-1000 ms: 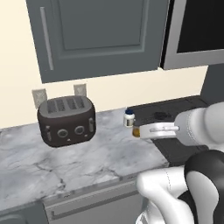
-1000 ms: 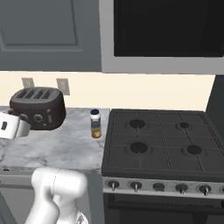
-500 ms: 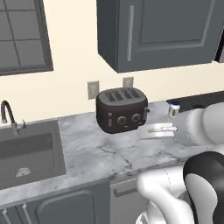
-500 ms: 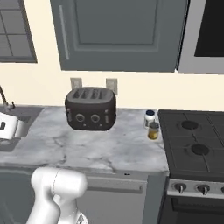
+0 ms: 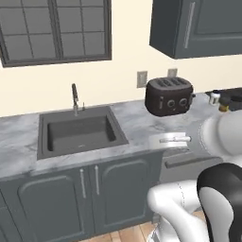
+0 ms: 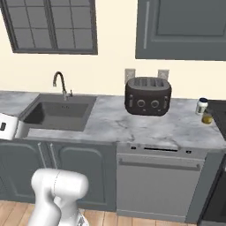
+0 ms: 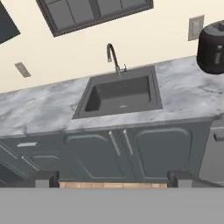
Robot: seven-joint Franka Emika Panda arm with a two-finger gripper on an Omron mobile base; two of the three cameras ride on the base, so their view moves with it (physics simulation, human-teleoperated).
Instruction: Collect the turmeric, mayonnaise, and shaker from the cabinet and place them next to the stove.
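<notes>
The mayonnaise (image 6: pixel 202 106), a white jar with a blue lid, stands on the marble counter to the right of the toaster, and the amber turmeric (image 6: pixel 206 118) sits just in front of it. Both appear at the far right of the left base view: mayonnaise (image 5: pixel 215 98), turmeric (image 5: pixel 223 107). The stove's (image 6: pixel 219 108) dark edge is beside them. The cabinet (image 6: pixel 185 28) hangs above with its doors shut. The shaker is out of view. My gripper (image 7: pixel 113 179) is open with nothing between its fingers, and it faces the sink. It hovers at the counter's front edge (image 5: pixel 176 140), well left of the jars.
A black four-slot toaster (image 6: pixel 148 96) stands against the wall. A dark sink (image 5: pixel 80 132) with a curved faucet (image 5: pixel 74 97) is set into the counter under a window (image 5: pixel 56 28). Base cabinets (image 7: pixel 127 153) and a dishwasher front (image 6: pixel 156 181) run below.
The whole picture has shifted right as the base drove left. The sink and window came into view, and the stove and jars slid to the right edge. The gripper stays open.
</notes>
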